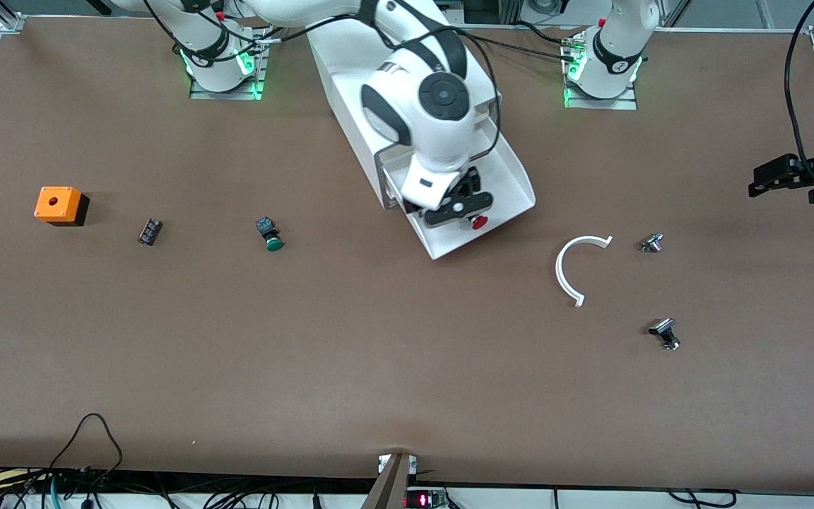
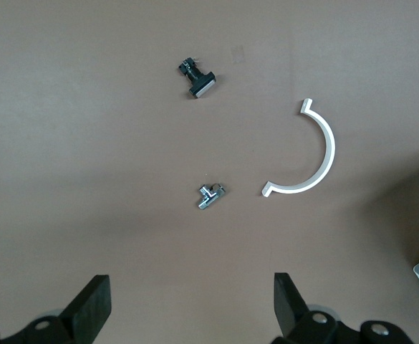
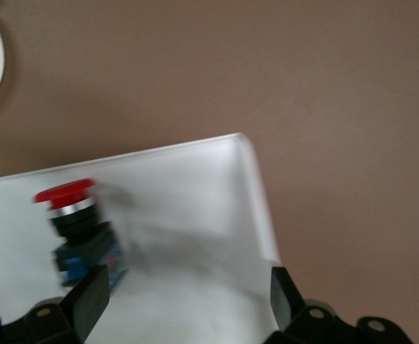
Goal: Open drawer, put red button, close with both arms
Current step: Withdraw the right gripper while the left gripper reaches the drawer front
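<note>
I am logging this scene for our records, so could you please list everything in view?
White box-shaped cabinet: one, between the arm bases.
Open white tray drawer: one, pulled out toward the camera.
Red-capped push button: one, in the drawer.
Green-capped push button: one, toward the right arm's end.
Small dark component: one, beside the green button.
Orange box: one, nearest the right arm's end.
White curved bracket: one, toward the left arm's end.
Small metal parts: two, beside the bracket.
Right gripper: open, over the drawer.
Left gripper: open, waiting at its end.
</note>
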